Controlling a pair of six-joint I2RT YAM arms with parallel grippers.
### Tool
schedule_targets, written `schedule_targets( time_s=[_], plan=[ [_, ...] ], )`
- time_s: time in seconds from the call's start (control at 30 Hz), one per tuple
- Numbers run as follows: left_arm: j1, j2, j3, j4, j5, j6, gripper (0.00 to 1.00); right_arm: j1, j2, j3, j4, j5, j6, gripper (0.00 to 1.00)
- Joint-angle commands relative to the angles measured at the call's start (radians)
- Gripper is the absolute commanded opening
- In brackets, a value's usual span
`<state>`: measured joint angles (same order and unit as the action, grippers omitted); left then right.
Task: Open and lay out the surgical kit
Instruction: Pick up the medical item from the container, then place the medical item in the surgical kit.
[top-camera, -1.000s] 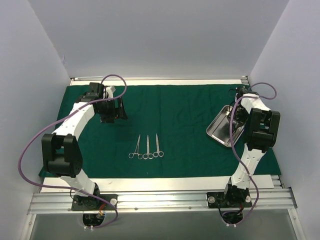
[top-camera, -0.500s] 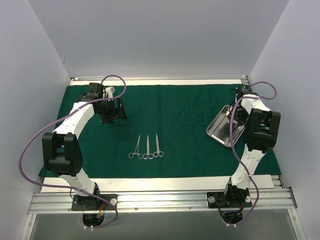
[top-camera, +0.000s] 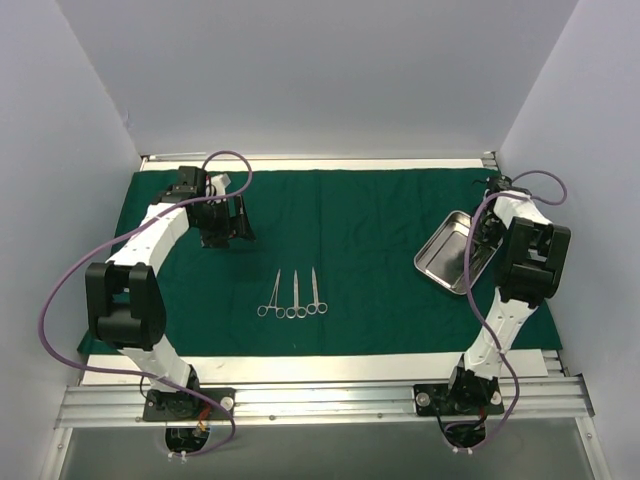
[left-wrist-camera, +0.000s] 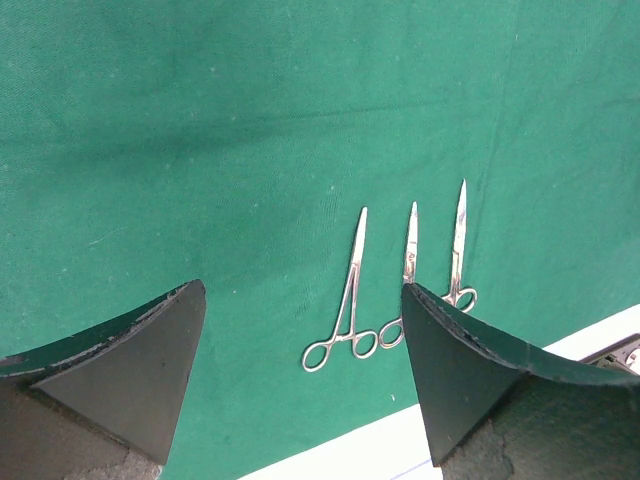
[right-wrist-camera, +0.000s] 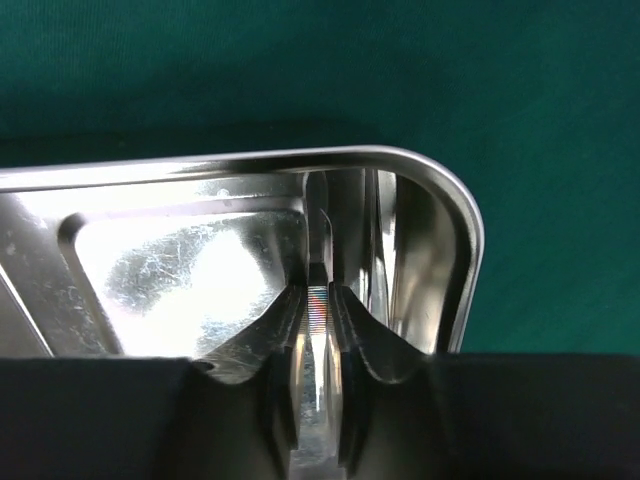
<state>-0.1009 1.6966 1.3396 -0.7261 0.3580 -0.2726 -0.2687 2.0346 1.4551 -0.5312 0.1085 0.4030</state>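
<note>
Dark green cloth wrap (top-camera: 380, 200): woven, lightly creased, flat over most of the bench. Three thin silver ring-handled instruments (top-camera: 294, 295) lie in a row at the cloth's front-centre, rings toward the near edge. The shiny rectangular steel tray (top-camera: 445, 258), with rounded corners, sits skewed by the cloth's right edge. The right gripper (right-wrist-camera: 316, 300) is pinched on a thin metal instrument inside it. The left gripper (left-wrist-camera: 300, 300) is spread wide and empty over the cloth's far-left area.

Table (top-camera: 300, 368): white top, showing as a bare strip along the near edge and a thinner one along the far edge. Dark green drape (top-camera: 370, 220) lies directly on it, unfolded and spread flat with faint creases. It covers nearly the whole top from left to right.
</note>
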Motion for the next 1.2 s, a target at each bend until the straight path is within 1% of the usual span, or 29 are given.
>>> schedule_targets(
  time_s=[0.0, 0.03, 0.1, 0.13, 0.2, 0.33, 0.47, 0.5, 0.53, 0.57, 0.6, 0.7, 0.73, 0.8, 0.87, 0.97, 1.03, 1.07, 1.1, 1.17],
  plan=[
    [0.009, -0.006, 0.036, -0.010, 0.016, 0.010, 0.88, -0.004, 0.019, -0.012, -0.015, -0.027, 0.019, 0.14],
    [0.007, -0.009, 0.038, -0.010, 0.016, 0.010, 0.88, -0.004, 0.019, -0.010, -0.013, -0.041, 0.022, 0.09],
    [0.009, -0.015, 0.038, -0.012, 0.027, 0.007, 0.88, -0.004, 0.019, 0.019, -0.024, -0.055, 0.023, 0.02],
    [0.009, -0.017, 0.036, -0.009, 0.035, 0.006, 0.87, -0.001, 0.018, 0.036, -0.047, -0.061, 0.025, 0.00],
    [0.009, -0.028, 0.033, 0.002, 0.062, -0.007, 0.87, 0.005, -0.005, 0.091, -0.078, -0.069, 0.033, 0.00],
    [0.010, -0.022, 0.029, 0.021, 0.142, -0.046, 0.90, 0.060, -0.069, 0.188, -0.205, -0.072, 0.045, 0.00],
    [0.009, -0.037, 0.001, 0.056, 0.216, -0.131, 0.93, 0.186, -0.157, 0.205, -0.276, -0.084, 0.028, 0.00],
    [0.009, -0.046, -0.009, 0.069, 0.234, -0.148, 0.93, 0.248, -0.203, 0.199, -0.280, -0.092, 0.025, 0.00],
    [0.003, -0.060, -0.038, 0.083, 0.266, -0.169, 0.93, 0.281, -0.230, 0.167, -0.267, -0.098, 0.019, 0.00],
    [0.001, -0.092, -0.055, 0.111, 0.277, -0.213, 0.92, 0.324, -0.287, 0.151, -0.253, -0.140, 0.013, 0.00],
    [0.000, -0.112, -0.074, 0.122, 0.289, -0.236, 0.92, 0.397, -0.315, 0.136, -0.242, -0.177, 0.005, 0.00],
    [-0.010, -0.204, -0.146, 0.177, 0.341, -0.341, 0.90, 0.518, -0.407, 0.076, -0.193, -0.236, -0.039, 0.00],
    [-0.019, -0.225, -0.161, 0.185, 0.348, -0.364, 0.88, 0.598, -0.427, 0.059, -0.172, -0.277, -0.055, 0.00],
    [-0.058, -0.300, -0.204, 0.214, 0.349, -0.419, 0.88, 0.666, -0.500, 0.002, -0.152, -0.305, -0.099, 0.00],
    [-0.089, -0.366, -0.232, 0.281, 0.369, -0.482, 0.88, 0.733, -0.587, -0.044, -0.106, -0.395, -0.133, 0.00],
    [-0.140, -0.435, -0.229, 0.391, 0.432, -0.543, 0.87, 0.758, -0.695, -0.133, -0.055, -0.529, -0.162, 0.00],
    [-0.174, -0.456, -0.211, 0.434, 0.458, -0.547, 0.88, 0.758, -0.726, -0.170, -0.055, -0.601, -0.199, 0.00],
    [-0.181, -0.457, -0.209, 0.457, 0.472, -0.557, 0.88, 0.764, -0.738, -0.173, -0.065, -0.698, -0.217, 0.00],
    [-0.194, -0.451, -0.211, 0.480, 0.513, -0.565, 0.88, 0.772, -0.741, -0.176, -0.075, -0.728, -0.239, 0.00],
    [-0.209, -0.413, -0.221, 0.557, 0.544, -0.591, 0.88, 0.799, -0.754, -0.174, -0.075, -0.766, -0.259, 0.00]
  ],
)
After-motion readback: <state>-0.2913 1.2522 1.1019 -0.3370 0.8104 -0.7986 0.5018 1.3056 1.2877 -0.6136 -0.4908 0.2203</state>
